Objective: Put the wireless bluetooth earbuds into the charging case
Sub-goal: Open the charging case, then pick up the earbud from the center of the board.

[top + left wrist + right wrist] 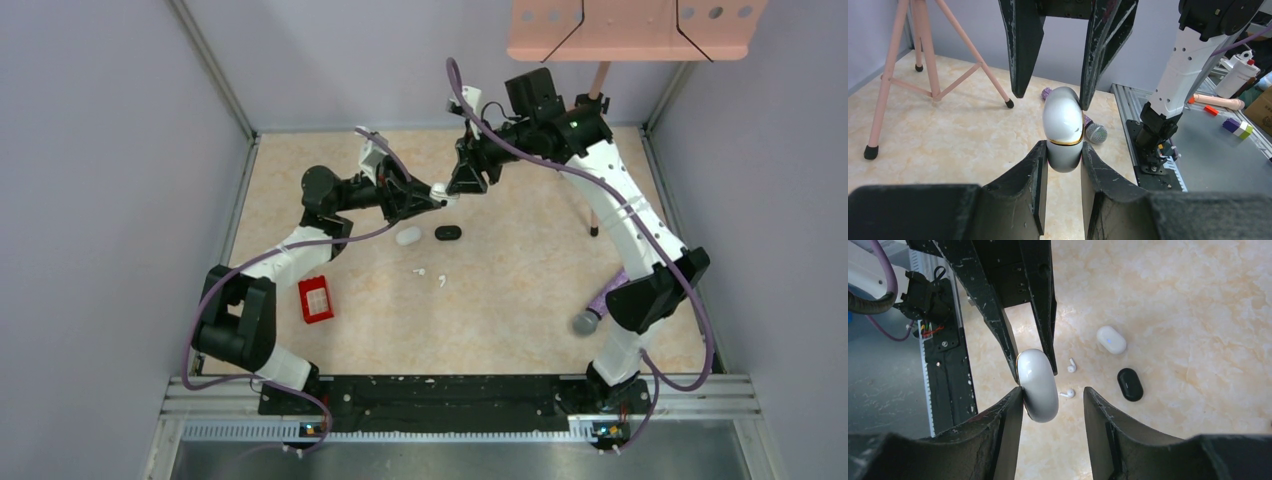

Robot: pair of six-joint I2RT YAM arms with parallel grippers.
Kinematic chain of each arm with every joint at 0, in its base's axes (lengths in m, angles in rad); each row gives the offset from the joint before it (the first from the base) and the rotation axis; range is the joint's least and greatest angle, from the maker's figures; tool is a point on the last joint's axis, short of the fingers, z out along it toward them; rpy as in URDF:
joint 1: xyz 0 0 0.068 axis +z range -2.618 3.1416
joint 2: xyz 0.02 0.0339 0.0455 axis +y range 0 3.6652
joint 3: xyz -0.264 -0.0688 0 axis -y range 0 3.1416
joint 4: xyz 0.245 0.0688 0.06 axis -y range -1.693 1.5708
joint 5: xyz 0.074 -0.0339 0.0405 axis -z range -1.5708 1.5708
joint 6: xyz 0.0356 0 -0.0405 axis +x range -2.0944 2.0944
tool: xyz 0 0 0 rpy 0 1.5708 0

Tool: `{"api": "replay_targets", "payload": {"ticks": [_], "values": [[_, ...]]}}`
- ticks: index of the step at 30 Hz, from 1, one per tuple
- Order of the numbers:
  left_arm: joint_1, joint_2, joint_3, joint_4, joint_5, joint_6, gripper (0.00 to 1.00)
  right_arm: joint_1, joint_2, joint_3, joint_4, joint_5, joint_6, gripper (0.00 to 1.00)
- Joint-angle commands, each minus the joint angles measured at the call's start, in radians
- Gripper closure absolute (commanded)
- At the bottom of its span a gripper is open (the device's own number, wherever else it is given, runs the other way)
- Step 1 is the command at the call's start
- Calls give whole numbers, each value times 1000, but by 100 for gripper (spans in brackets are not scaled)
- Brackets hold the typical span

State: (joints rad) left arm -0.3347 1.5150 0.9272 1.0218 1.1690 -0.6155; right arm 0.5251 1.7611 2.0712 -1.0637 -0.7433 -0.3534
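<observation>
My left gripper point(437, 197) is shut on the lower half of a white charging case with a gold rim point(1064, 125) and holds it above the table. My right gripper point(462, 186) is open around the case's other end point(1038, 385); one finger touches it and the other stands apart. Two white earbuds point(420, 270) point(441, 281) lie on the table below and also show in the right wrist view point(1071, 365) point(1067, 393). No black earbuds are in view.
A second white case point(408, 236) and a black case point(448, 232) lie shut on the table. A red block point(316, 299) sits front left, a microphone point(588, 320) front right, and a pink tripod leg point(594, 215) stands at the right.
</observation>
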Motion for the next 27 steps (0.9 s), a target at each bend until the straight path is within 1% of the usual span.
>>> {"api": "replay_targets", "payload": {"ticks": [1,13,16,20,22,24,26,27], "values": [[-7,-1,12,55,51,10,100,-32,11,55,42,71,-3,54],[-7,2,9,40,9,-7,100,-38,8,56,45,68,4,54],[-2,5,4,13,-13,3,100,-38,3,101,44,51,25,54],[25,4,-7,-31,-73,7,100,-39,-36,148,42,40,29,51],[49,1,-8,-53,-92,-2,100,-38,-73,127,43,50,13,49],[75,-5,-7,-77,-109,-12,100,-39,-110,71,46,64,-19,48],[103,-12,-4,-100,-114,-20,100,-39,-146,-16,60,75,-46,48],[118,-19,-5,-111,-118,-25,100,-39,-167,-95,79,81,-53,49]]}}
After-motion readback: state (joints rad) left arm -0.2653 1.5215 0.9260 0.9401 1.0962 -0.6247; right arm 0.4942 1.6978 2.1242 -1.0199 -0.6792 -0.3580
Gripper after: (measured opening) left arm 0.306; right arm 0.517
